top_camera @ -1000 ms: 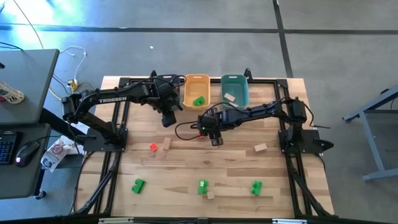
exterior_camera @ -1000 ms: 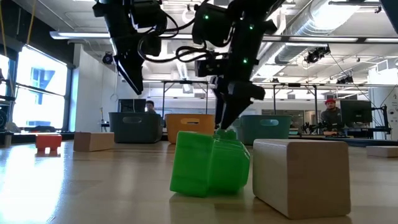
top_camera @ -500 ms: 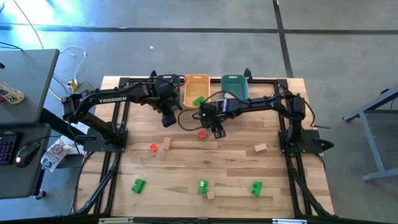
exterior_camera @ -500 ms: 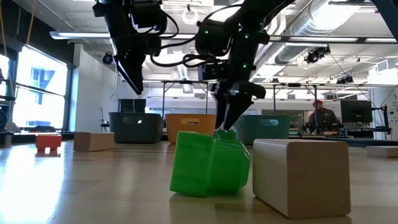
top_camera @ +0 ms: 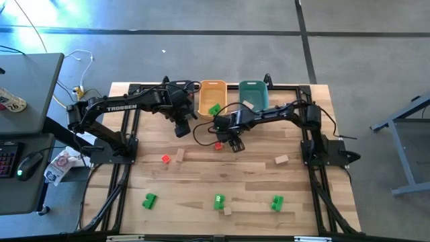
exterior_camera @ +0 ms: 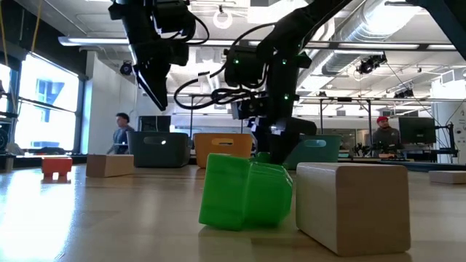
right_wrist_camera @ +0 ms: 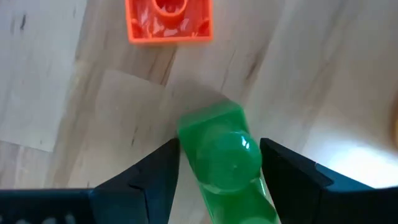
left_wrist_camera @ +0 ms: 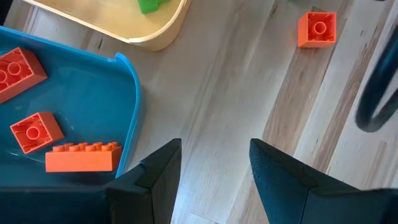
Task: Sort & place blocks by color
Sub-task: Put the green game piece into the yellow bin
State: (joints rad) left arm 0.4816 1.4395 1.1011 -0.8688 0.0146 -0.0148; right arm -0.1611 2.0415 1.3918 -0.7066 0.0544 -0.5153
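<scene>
Right hand (top_camera: 234,142) straddles green block (right_wrist_camera: 229,163) on wooden table (top_camera: 201,178).

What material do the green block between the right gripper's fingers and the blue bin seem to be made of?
Green block, between the right gripper's open fingers: apparently glossy moulded plastic, with a bright highlight on its round stud. Blue bin: probably smooth plastic, with an even colour and a rounded rim.

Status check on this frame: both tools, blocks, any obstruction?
Right tool open around green block, above table near orange bin. Left tool open, empty, beside blue bin. Red block below, not blocking.
</scene>
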